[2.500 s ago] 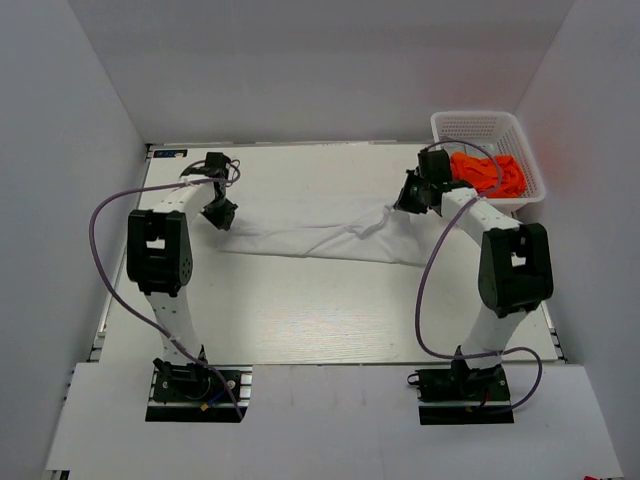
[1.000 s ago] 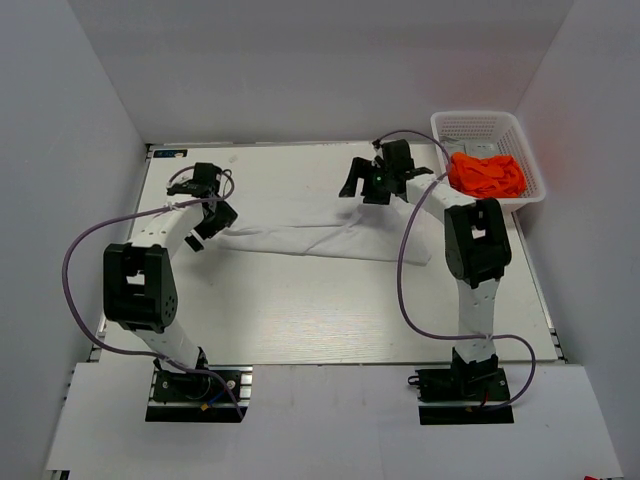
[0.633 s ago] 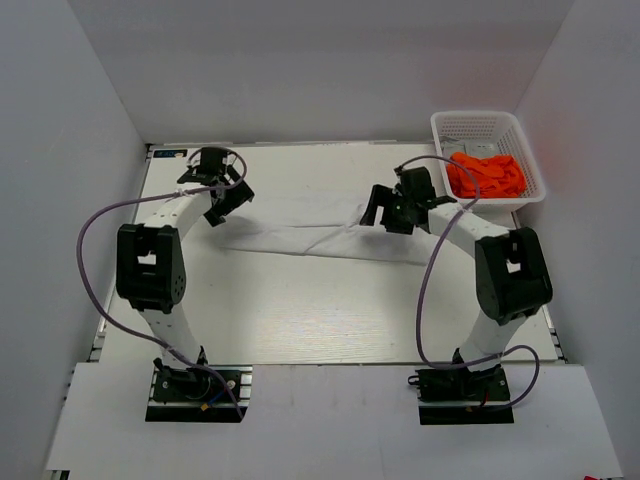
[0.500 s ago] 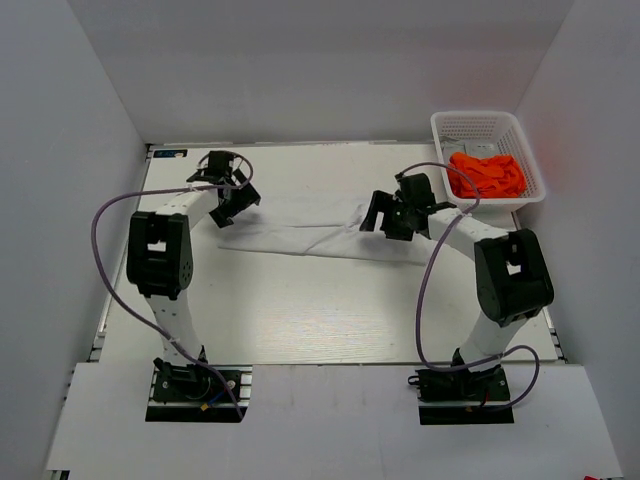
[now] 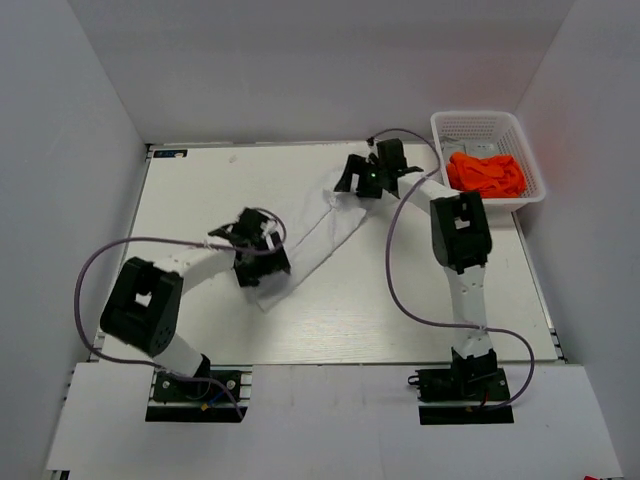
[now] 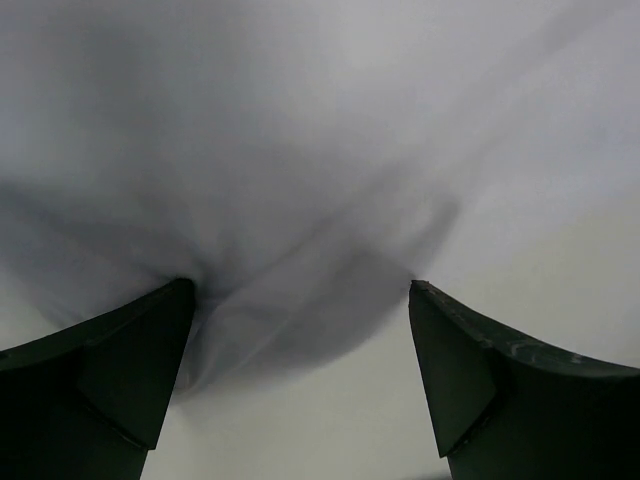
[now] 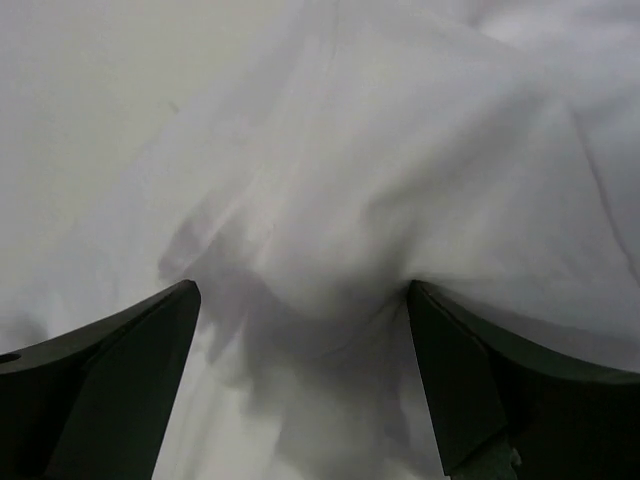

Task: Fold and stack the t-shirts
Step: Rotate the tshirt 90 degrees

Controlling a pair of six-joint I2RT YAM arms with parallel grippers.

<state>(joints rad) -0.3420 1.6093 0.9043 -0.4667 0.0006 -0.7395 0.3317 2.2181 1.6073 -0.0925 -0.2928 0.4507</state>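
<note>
one white t-shirt [image 5: 318, 236], one orange t-shirt [image 5: 487, 175]

The white table [image 5: 200, 200] holds a white t-shirt [image 5: 315, 235], lying in a slanted strip, and a white basket [image 5: 478, 122] at its far right corner.

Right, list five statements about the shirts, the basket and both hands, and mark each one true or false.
1. The orange t-shirt lies in the white basket. True.
2. The white t-shirt lies slantwise on the table, the left hand at its near end and the right hand at its far end. True.
3. Both hands are shut. False: both stand open, with white cloth between their fingers.
4. The white t-shirt is stacked on the orange one. False: it lies on the table, outside the basket.
5. The basket stands at the table's near left corner. False: it stands at the far right corner.
</note>
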